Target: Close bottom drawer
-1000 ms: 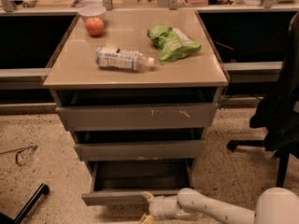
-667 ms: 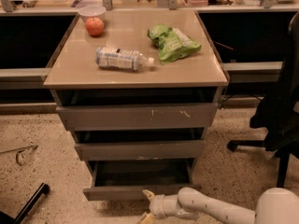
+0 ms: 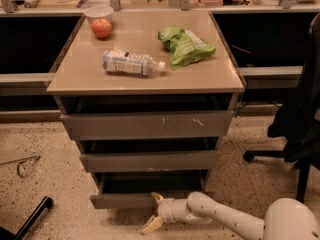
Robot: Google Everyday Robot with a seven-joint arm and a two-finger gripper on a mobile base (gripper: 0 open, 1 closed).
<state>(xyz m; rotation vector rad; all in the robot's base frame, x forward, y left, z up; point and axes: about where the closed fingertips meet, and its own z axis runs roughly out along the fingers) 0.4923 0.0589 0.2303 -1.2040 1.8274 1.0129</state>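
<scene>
The bottom drawer (image 3: 122,200) is the lowest of three grey drawers in the cabinet and stands partly pulled out, with its dark interior (image 3: 150,182) showing above the plain flat front. My gripper (image 3: 154,212) is low at the drawer's front, right of its middle. Its fingers are spread open: the upper fingertip (image 3: 157,198) is against the drawer front and the lower one (image 3: 149,227) hangs below it, near the floor. My white arm (image 3: 225,219) reaches in from the lower right.
The tabletop (image 3: 210,76) holds a plastic bottle (image 3: 131,63) lying down, a green chip bag (image 3: 185,46), an apple (image 3: 101,28) and a white bowl (image 3: 98,12). An office chair (image 3: 300,124) stands at the right. A black bar (image 3: 31,218) lies on the speckled floor at the left.
The bottom drawer has slid further into the cabinet, with less interior showing. My gripper has followed it inward, staying at its front.
</scene>
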